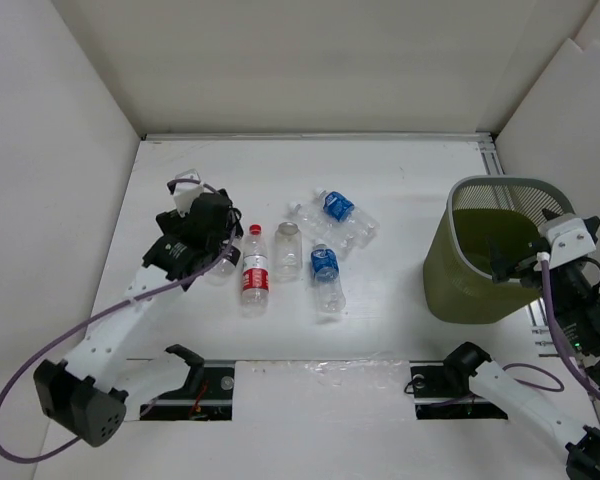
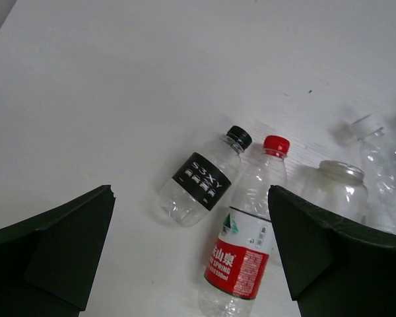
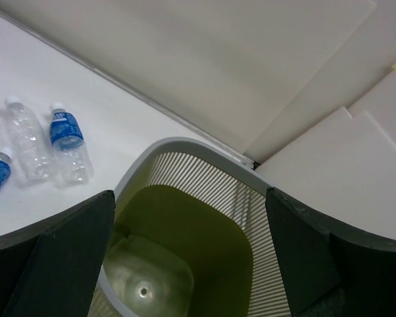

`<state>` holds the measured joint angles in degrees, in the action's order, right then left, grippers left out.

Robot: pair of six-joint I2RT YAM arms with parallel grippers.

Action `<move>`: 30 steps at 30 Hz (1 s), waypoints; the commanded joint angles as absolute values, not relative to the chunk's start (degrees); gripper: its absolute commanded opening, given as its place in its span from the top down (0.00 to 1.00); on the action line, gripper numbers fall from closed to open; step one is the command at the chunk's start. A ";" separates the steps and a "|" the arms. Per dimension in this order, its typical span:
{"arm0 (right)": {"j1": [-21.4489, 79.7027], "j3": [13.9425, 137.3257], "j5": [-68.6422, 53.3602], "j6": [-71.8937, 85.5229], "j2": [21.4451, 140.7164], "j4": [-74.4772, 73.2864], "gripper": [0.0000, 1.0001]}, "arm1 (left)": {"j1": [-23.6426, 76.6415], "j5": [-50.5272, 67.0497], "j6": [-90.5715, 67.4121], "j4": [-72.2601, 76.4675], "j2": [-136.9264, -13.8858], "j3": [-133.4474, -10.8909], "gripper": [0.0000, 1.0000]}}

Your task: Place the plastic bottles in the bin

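Left jaws hang spread and empty. Between them on the worktop (image 2: 86, 79) lies the black-labelled bottle (image 2: 201, 179), just beside the red-labelled bottle (image 2: 245, 241). Closing off-centre could set these round, slick bottles rolling. Further off, right jaws gape empty over the bin (image 3: 178, 142).

From above, the left gripper (image 1: 218, 252) hides most of the black-label bottle (image 1: 223, 268). The left wrist view cuts off the red-label bottle (image 2: 247, 244) at 6 o'clock. The clear bottles (image 2: 383, 158) at 3 o'clock look blurry.
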<state>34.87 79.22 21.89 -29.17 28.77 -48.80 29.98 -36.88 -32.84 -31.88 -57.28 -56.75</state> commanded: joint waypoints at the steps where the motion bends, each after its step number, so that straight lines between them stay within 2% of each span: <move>1: 34.63 79.89 14.88 -29.88 29.27 -42.81 0.01 | 24.98 -32.01 -30.68 -31.81 -63.08 -61.16 0.00; 3: 34.63 78.41 12.93 -29.88 29.27 -41.75 0.01 | 20.94 -27.80 -28.84 -32.43 -70.35 -62.05 0.00; 6: 34.63 77.09 9.59 -29.88 29.27 -39.64 0.01 | 20.30 -24.18 -27.51 -32.43 -77.49 -63.72 0.00; 10: 34.63 75.85 6.94 -29.88 29.27 -38.23 0.01 | 19.78 -23.12 -25.41 -32.43 -81.11 -64.34 0.00; 13: 34.63 75.85 5.80 -30.50 29.79 -38.23 0.01 | 19.25 -22.51 -25.92 -32.43 -81.74 -63.02 0.01; 18: 34.63 75.23 5.27 -31.03 29.79 -38.23 0.01 | 19.25 -21.36 -27.33 -32.96 -81.74 -60.30 0.10; 22: 34.63 74.71 4.75 -31.03 29.79 -37.71 0.01 | 19.25 -19.97 -28.99 -34.89 -85.42 -59.68 0.10; 30: 34.63 72.52 5.27 -31.03 28.13 -36.57 0.01 | 19.25 -16.35 -28.48 -32.44 -84.90 -57.22 0.10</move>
